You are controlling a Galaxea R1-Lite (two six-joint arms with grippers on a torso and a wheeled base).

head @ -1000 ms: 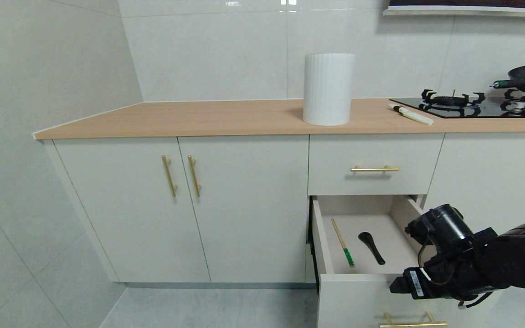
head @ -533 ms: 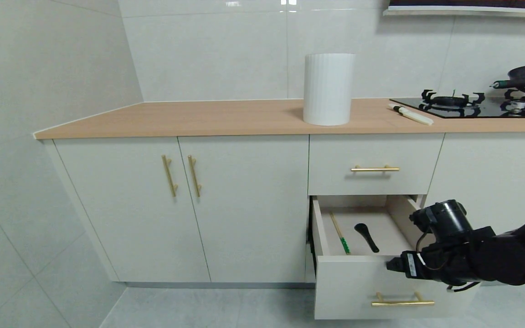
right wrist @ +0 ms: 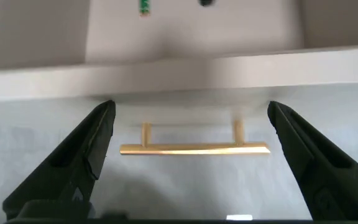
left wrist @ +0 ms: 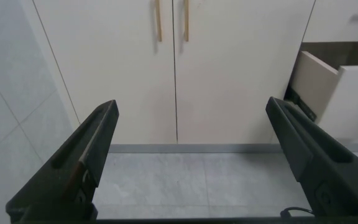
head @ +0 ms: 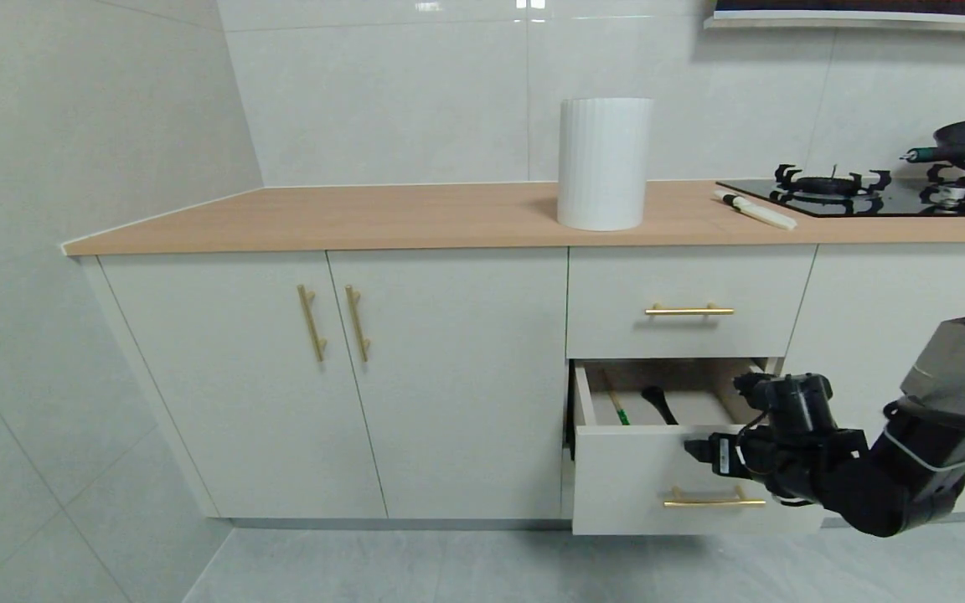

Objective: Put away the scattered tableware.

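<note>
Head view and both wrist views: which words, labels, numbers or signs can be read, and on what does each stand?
None can be read.
The right hand bears a small white label; its print is too small to read.
The drawer front and the white canister carry no writing.

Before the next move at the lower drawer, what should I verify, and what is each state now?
1. Lower drawer shut: not ok, partly open.
2. Chopsticks and black spoon inside it: ok.
3. Right pincer open, at the drawer front near the handle: ok.
4. Left pincer open, away from the drawer: ok.
5. Countertop free of tableware: not ok, a pale utensil lies beside the stove.
</note>
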